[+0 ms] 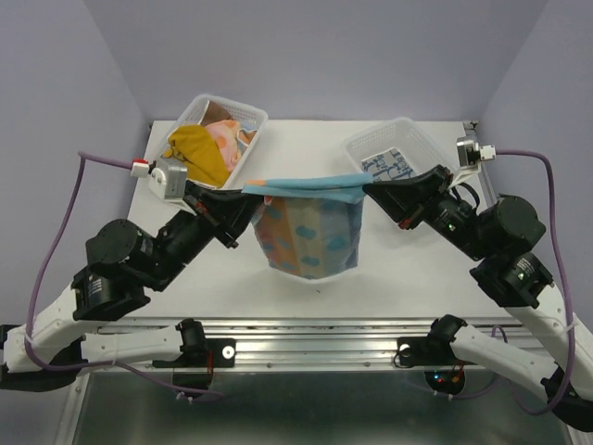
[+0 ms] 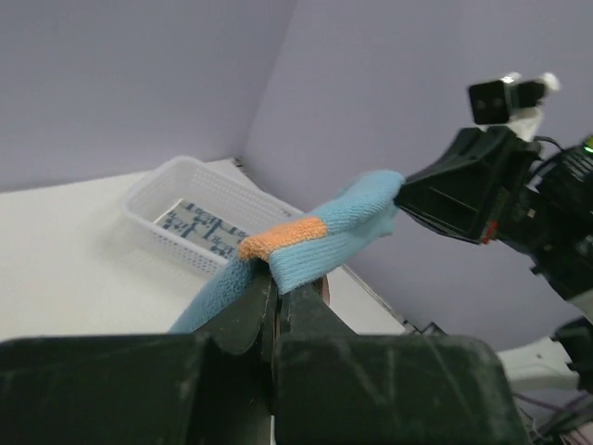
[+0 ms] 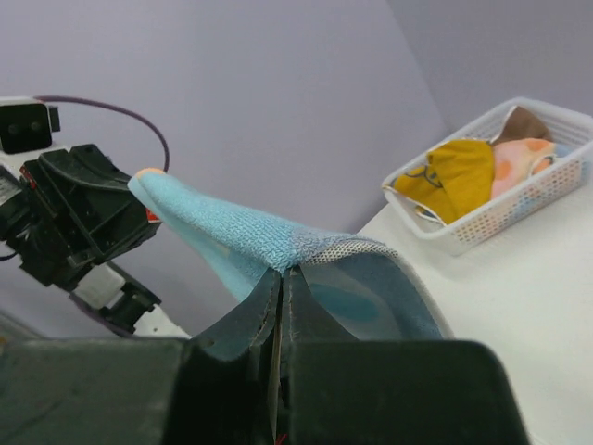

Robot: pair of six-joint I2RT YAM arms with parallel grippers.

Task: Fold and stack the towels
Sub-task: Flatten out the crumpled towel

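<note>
White desk (image 1: 417, 269), lilac walls. A light blue towel (image 1: 306, 236) hangs stretched between left gripper (image 1: 243, 193) and right gripper (image 1: 371, 188), both clenched on its top corners. Risk: either thin pinch may slip under tension.

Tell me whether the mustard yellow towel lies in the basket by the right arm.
No: that basket holds a white, blue-printed towel, while the mustard yellow towel sits in the other basket.
</note>
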